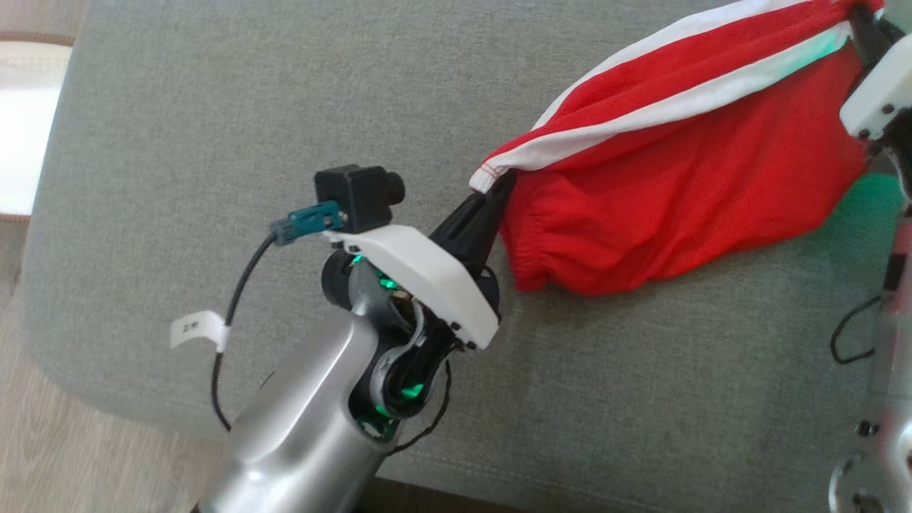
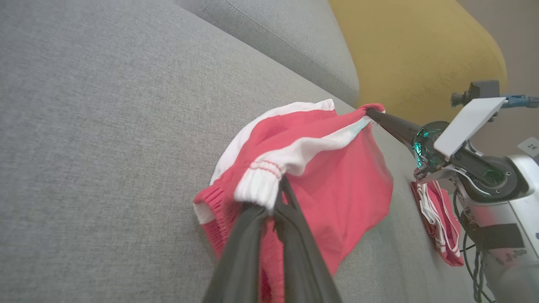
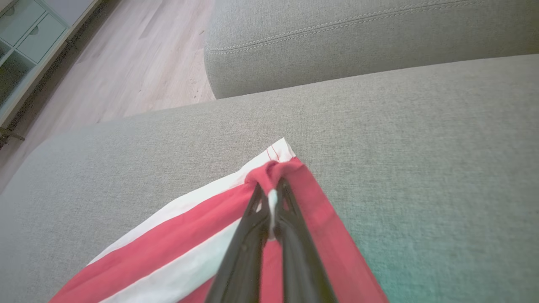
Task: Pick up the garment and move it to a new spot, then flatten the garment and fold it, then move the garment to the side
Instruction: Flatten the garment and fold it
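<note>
The garment (image 1: 684, 178) is a red piece with white stripes, stretched in the air above the grey sofa seat (image 1: 214, 142) between my two grippers. My left gripper (image 1: 493, 191) is shut on its white-edged corner at the lower left of the cloth. In the left wrist view the same corner of the garment (image 2: 320, 168) bunches over my left gripper (image 2: 276, 198). My right gripper (image 1: 858, 21) pinches the far corner at the head view's top right. In the right wrist view my right gripper (image 3: 273, 189) is shut on the garment (image 3: 202, 240). The cloth's lower edge sags toward the seat.
A yellow cushion (image 2: 417, 54) stands behind the sofa's grey back cushion (image 2: 286, 38). Another red-and-white striped cloth (image 2: 438, 219) lies on the seat under my right arm. Wooden floor (image 3: 126, 63) and a pale cabinet (image 3: 29, 29) lie beyond the sofa's end.
</note>
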Controlling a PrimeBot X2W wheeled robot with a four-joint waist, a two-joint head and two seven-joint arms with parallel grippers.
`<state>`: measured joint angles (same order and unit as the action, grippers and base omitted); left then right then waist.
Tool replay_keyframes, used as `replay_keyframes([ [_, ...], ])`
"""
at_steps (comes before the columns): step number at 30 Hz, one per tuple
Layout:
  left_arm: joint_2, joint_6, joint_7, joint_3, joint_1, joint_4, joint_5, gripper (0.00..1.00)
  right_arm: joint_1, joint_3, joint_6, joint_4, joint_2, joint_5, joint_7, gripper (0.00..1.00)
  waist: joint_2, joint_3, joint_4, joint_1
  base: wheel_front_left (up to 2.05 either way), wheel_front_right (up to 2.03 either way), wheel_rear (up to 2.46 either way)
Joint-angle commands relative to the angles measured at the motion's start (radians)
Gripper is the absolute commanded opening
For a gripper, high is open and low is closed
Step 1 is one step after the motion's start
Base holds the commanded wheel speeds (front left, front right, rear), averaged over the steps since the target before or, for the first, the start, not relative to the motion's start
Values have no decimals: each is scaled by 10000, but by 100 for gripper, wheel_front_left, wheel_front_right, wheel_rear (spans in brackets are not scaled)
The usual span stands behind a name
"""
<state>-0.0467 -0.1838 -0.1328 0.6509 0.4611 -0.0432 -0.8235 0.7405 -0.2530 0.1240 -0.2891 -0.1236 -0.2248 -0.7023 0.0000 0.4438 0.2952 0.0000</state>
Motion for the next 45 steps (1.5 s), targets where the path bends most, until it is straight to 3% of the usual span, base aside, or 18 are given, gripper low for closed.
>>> replay_keyframes([
  [1, -39, -66, 152, -187, 340, 235, -85, 0, 433, 250, 67, 254, -56, 76, 100, 0, 0, 73, 74, 0, 0, 0, 0],
  [12, -37, -375, 1016, 500, 950, -941, -810, 0, 1245, 377, 67, -1070, -363, 527, 512, 0, 0, 235, 291, 0, 0, 0, 0],
  [13, -37, -385, 1065, 545, 985, -1022, -844, 0, 1288, 382, 67, -1137, -365, 549, 537, 4, 0, 247, 291, 0, 0, 0, 0],
  [14, -37, -415, 1114, 581, 1021, -1098, -875, 0, 1334, 393, 67, -1198, -357, 548, 570, 25, 0, 260, 289, 0, 0, 0, 0],
  [15, -37, -473, 1193, 593, 1057, -1163, -907, 13, 1378, 403, 67, -1244, -337, 500, 622, 59, 0, 272, 289, 0, 0, 0, 0],
  [16, -36, -531, 1257, 611, 1099, -1226, -935, 31, 1408, 413, 67, -1293, -330, 472, 672, 100, 0, 283, 286, 0, 0, 0, 0],
  [18, -36, -671, 1412, 635, 1191, -1361, -913, 51, 1449, 409, 67, -1378, -327, 435, 827, 100, 0, 301, 281, 0, 0, 0, 0],
  [19, -36, -746, 1499, 633, 1224, -1427, -899, 89, 1468, 411, 67, -1400, -311, 356, 963, 100, 0, 309, 272, 0, 0, 0, 0],
  [20, -36, -839, 1602, 665, 1255, -1551, -903, 100, 1498, 381, 67, -1480, -333, 224, 1249, 100, 0, 320, 257, 0, 0, 0, 0],
  [25, -36, -1041, 1940, 649, 1241, -1823, -819, 100, 1518, 171, 67, -1492, -431, -299, 2300, 100, 0, 339, 223, 0, 0, 0, 0],
  [29, -72, -1108, 2152, 675, 1091, -1702, -754, 100, 1148, 618, 67, -1504, -855, -421, 2180, 100, 0, 305, 160, 0, 0, 0, 0],
  [36, -583, -1691, 3305, 788, 722, -838, 381, 100, 332, 2467, 67, -1017, -2150, -731, 1333, 100, 0, 281, 7, 0, 0, 0, 0],
  [45, -998, -2338, 3862, 1225, 133, -55, 2094, 100, 192, 2988, 67, -1180, -2673, -625, -496, 100, 0, 324, 202, 0, 0, 0, 0],
])
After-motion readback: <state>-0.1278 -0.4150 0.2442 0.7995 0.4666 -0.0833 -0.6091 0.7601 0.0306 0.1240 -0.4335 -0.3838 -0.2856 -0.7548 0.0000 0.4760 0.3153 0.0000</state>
